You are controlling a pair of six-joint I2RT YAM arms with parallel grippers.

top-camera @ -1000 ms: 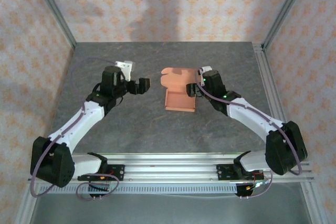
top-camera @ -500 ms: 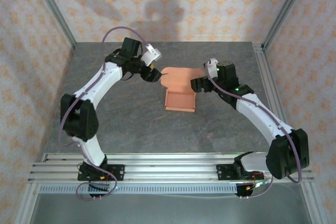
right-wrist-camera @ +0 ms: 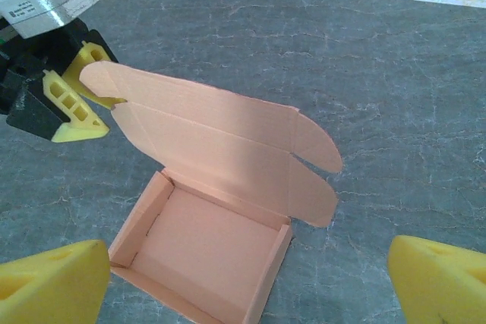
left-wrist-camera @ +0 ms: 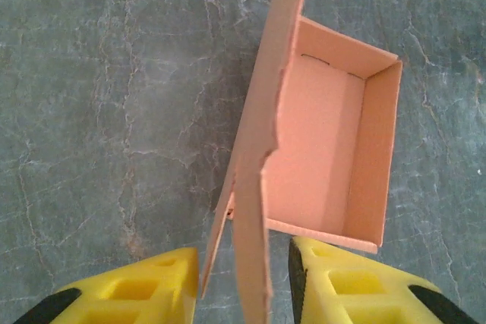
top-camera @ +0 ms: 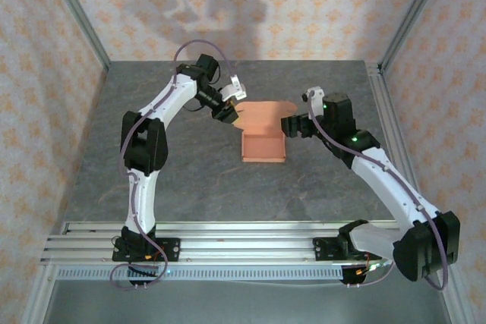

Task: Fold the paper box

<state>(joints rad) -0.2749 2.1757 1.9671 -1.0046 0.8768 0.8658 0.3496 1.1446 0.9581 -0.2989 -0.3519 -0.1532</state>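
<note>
The paper box (top-camera: pixel 263 142) sits at the centre of the table (top-camera: pixel 182 180) in the top view, its tray mouth facing up. Its lid (right-wrist-camera: pixel 213 123) rises from the upper wall, long axis running left to right. The left gripper (top-camera: pixel 228 110) straddles the lid's left end, fingers (left-wrist-camera: pixel 144 286) partly apart with card edge-on between them and not clamped, probably placed to swing the lid down. The right gripper (top-camera: pixel 292 125) hangs spread wide just right of the tray, likely ready to steady it.
</note>
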